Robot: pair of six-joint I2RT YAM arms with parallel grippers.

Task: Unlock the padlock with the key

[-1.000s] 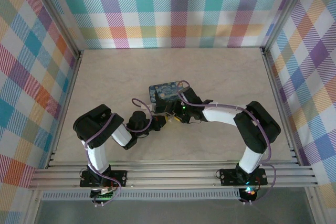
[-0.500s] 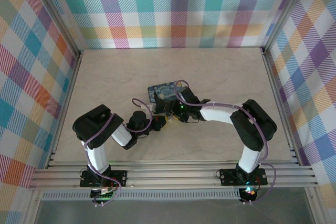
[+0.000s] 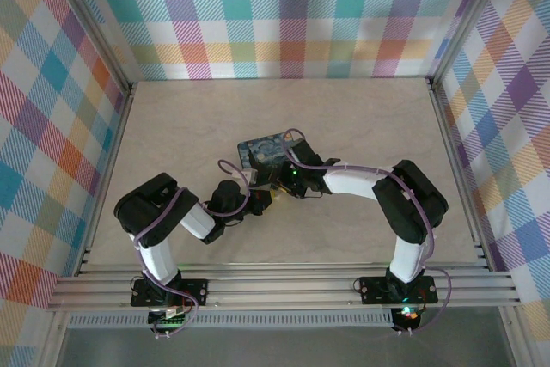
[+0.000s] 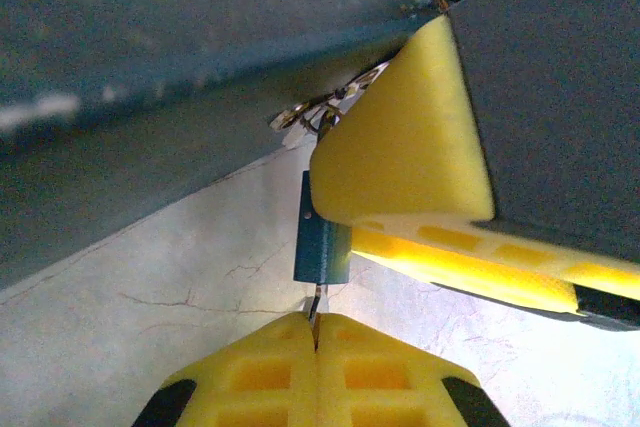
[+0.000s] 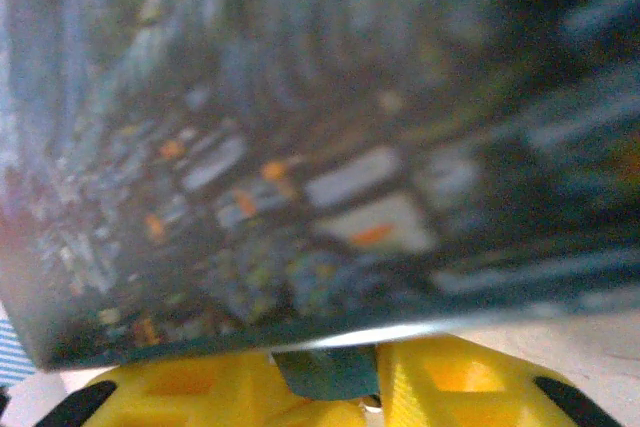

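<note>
The small blue padlock [image 4: 322, 242] sits between the yellow fingers [image 4: 400, 137] of my right gripper [image 5: 328, 387], which is shut on its body [image 5: 325, 372]. My left gripper [image 4: 316, 319] is shut on the thin metal key [image 4: 316, 302], whose blade runs straight up to the padlock's underside. Whether the blade sits inside the keyhole, I cannot tell. A small wire ring [image 4: 318, 115] hangs by the padlock's top. In the top external view, the left gripper [image 3: 260, 198] and right gripper [image 3: 279, 180] meet at mid-table.
A dark blue printed box [image 3: 262, 153] lies flat just behind the two grippers and stands very close in front of the right wrist camera [image 5: 300, 147]. Pale tabletop [image 3: 361, 118] stretches all around, bounded by checked walls and aluminium rails.
My right gripper has closed on the padlock and shifted slightly left. The blue box has slid a little left with it. The left arm holds still.
</note>
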